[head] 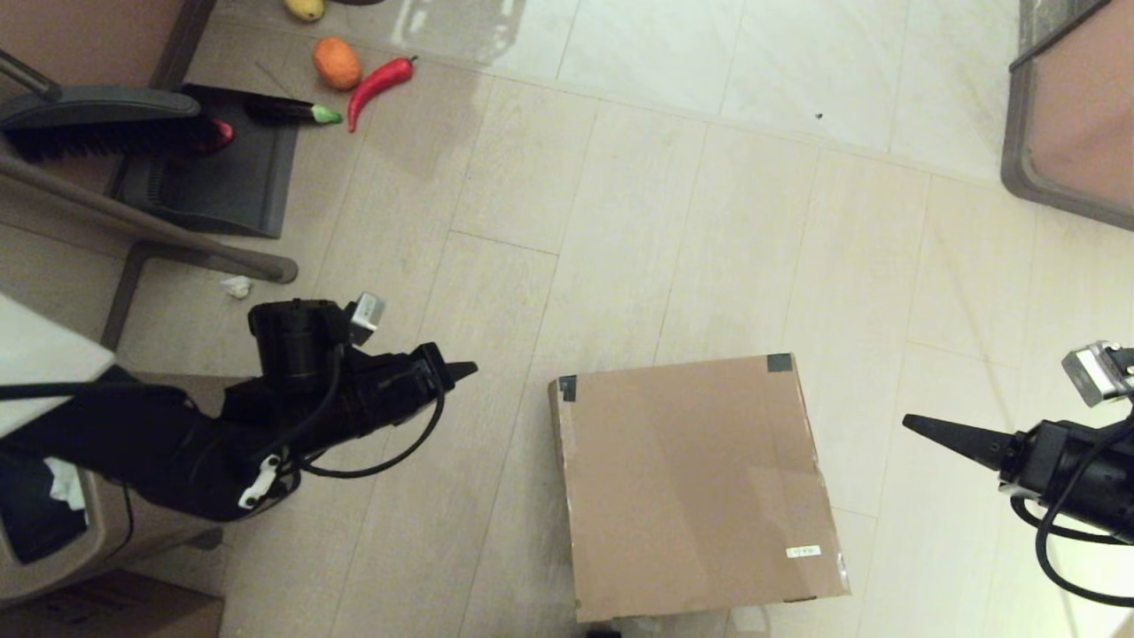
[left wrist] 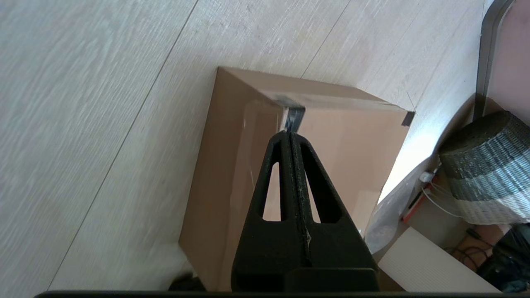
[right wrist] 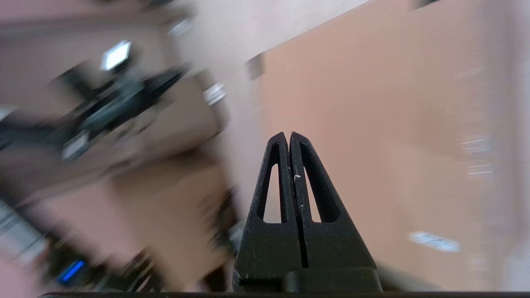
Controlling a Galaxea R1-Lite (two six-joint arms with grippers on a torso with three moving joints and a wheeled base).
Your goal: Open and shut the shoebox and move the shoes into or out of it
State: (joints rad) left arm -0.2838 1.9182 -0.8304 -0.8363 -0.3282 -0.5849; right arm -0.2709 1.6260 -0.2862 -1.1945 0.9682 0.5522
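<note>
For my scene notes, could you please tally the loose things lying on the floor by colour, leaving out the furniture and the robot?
Brown: 1, the shoebox, lid shut
Red: 1, the chili pepper
Orange: 1, the round fruit
Yellow: 1, the fruit at the far edge, partly cut off
Dark purple: 1, the eggplant
White: 1, the paper scrap
Total listed: 6

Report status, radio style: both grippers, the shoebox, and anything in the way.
Left gripper shut, empty, left of the shoebox. Right gripper shut, empty, on its right. Shoebox closed on floor; shoes not visible. Nothing between grippers and box.
</note>
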